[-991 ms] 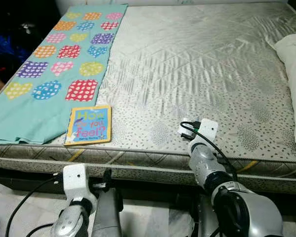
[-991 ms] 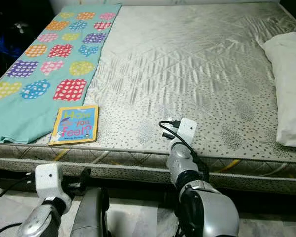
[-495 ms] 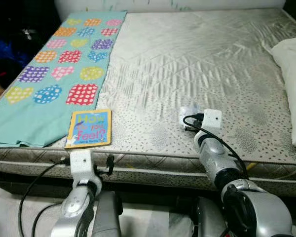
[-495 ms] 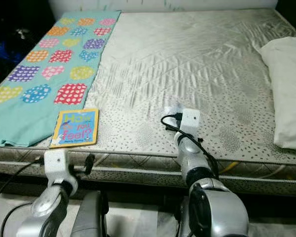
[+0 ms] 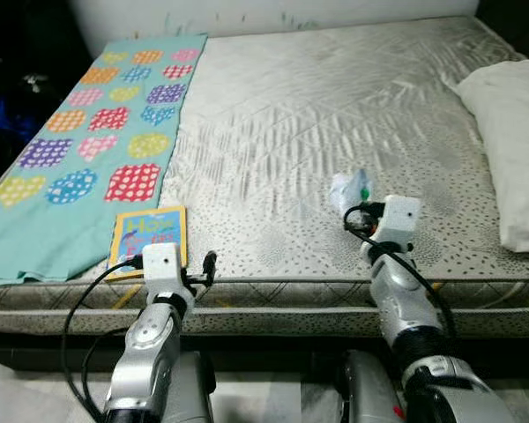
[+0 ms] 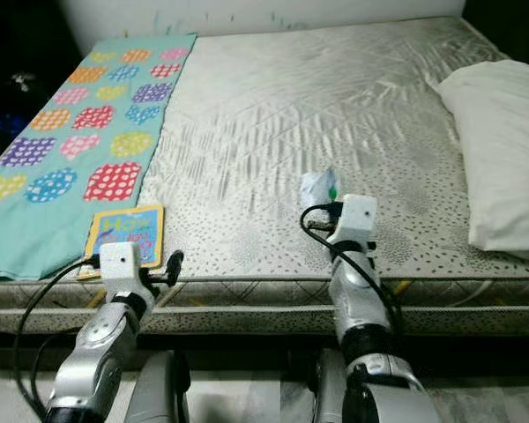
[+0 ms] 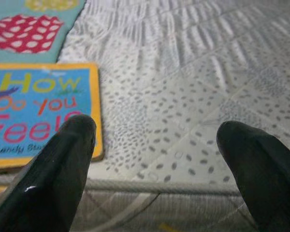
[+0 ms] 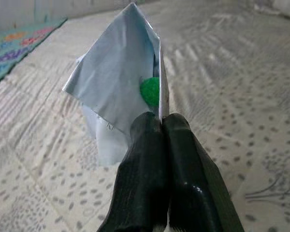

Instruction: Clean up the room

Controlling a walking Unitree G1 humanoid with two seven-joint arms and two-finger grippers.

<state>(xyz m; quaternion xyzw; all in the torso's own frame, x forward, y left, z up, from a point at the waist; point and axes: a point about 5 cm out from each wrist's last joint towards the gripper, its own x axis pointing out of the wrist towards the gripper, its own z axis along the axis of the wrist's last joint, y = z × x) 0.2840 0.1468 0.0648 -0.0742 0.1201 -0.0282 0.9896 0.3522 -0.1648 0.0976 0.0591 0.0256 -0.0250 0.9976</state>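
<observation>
A children's book (image 7: 38,108) with a blue cover and yellow border lies flat near the mattress's front edge, beside the teal blanket. My left gripper (image 7: 155,130) hovers open just above that edge. One fingertip is over the book's corner, the other over bare mattress. My right gripper (image 8: 162,121) is shut on a crumpled pale blue wrapper (image 5: 348,189) with a green spot, holding it upright a little above the mattress in the middle of the front part.
A teal blanket (image 5: 88,132) with coloured hearts covers the bed's left strip. A white pillow (image 5: 511,132) lies at the right edge. The grey quilted mattress (image 5: 317,97) stretches back to the wall. Dark floor lies left of the bed.
Both arms have reached forward and up over the bed's front edge. The left gripper now sits by the book. The wrapper in the right gripper is higher and further over the mattress.
</observation>
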